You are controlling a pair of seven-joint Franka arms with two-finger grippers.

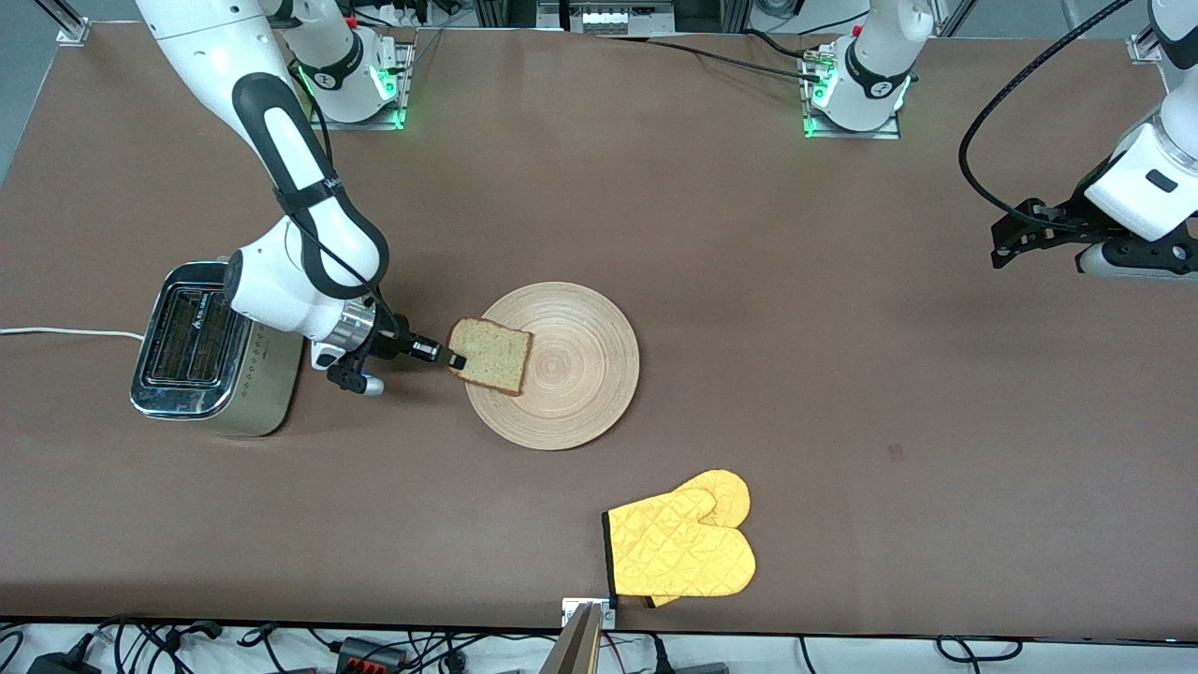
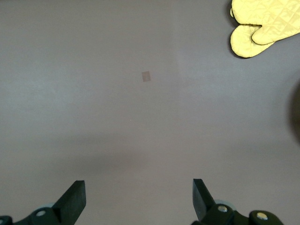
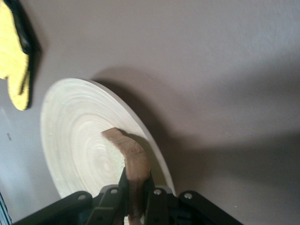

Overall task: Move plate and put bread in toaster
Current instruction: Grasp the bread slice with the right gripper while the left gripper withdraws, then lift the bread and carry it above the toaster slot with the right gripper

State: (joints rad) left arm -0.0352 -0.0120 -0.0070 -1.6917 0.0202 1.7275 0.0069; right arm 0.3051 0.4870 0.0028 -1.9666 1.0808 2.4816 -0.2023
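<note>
Bread (image 1: 489, 355), pinched by one crust edge in the right claw (image 1: 456, 360), lies over the rim of the plate (image 1: 571, 374) at the side facing the toaster (image 1: 201, 351); the wrist view shows the two fingers pressed onto the crust with the slice edge-on between them. Risk, as judged here: the hold is on a narrow strip of soft crumb, so the slice may tear or droop when raised, and a sagging slice would catch on the chrome top instead of dropping into a slot. A lift that drags the slice could also shift the plate. The toaster stands just beside the claw, toward the right arm's end of the table, slots facing up, white cord (image 1: 56, 331) trailing to the table edge. The slice is squarish, dark-crusted, with pale speckled crumb. The plate is round, pale wood with ring grain, near the middle of the table. A yellow oven mitt (image 1: 688, 543) lies close to the table edge nearest the front camera. The left claw (image 2: 138, 199) waits over bare table at the left arm's end, fingers spread, holding nothing.
</note>
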